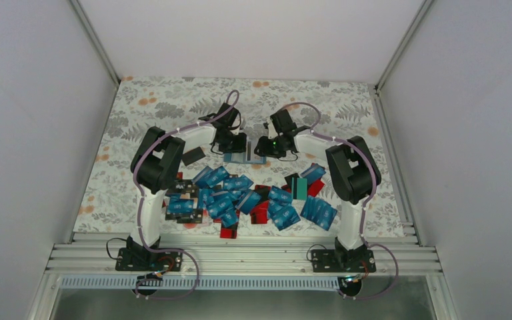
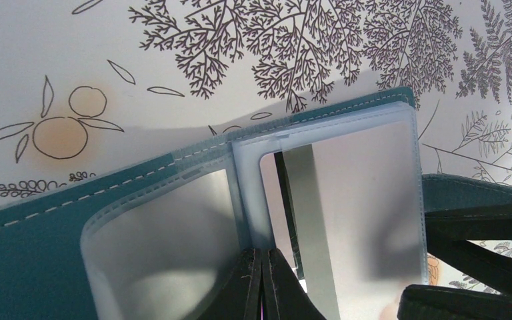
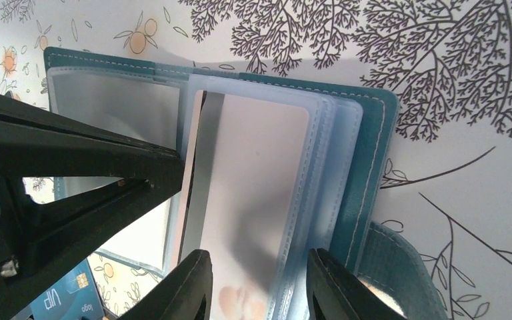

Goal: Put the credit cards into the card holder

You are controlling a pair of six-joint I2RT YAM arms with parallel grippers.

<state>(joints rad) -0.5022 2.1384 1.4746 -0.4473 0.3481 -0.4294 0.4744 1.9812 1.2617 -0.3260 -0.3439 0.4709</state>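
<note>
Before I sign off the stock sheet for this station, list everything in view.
credit cards: dozens, mostly blue, some red and black, one teal-green; heaped on the near half of the table.
card holder: one, teal-blue; lying open beyond the heap.
sleeved card: one, pale with a grey stripe; inside a clear sleeve of the card holder.
dark card: one, black; apart from the heap, at its far left.
table: one, pale floral cloth; under everything.
left arm, right arm: black and white; bases at the near edge.
left gripper: black, shut; at the fold of the sleeves.
right gripper: black; fingers astride the sleeved card, grip unclear.
</note>
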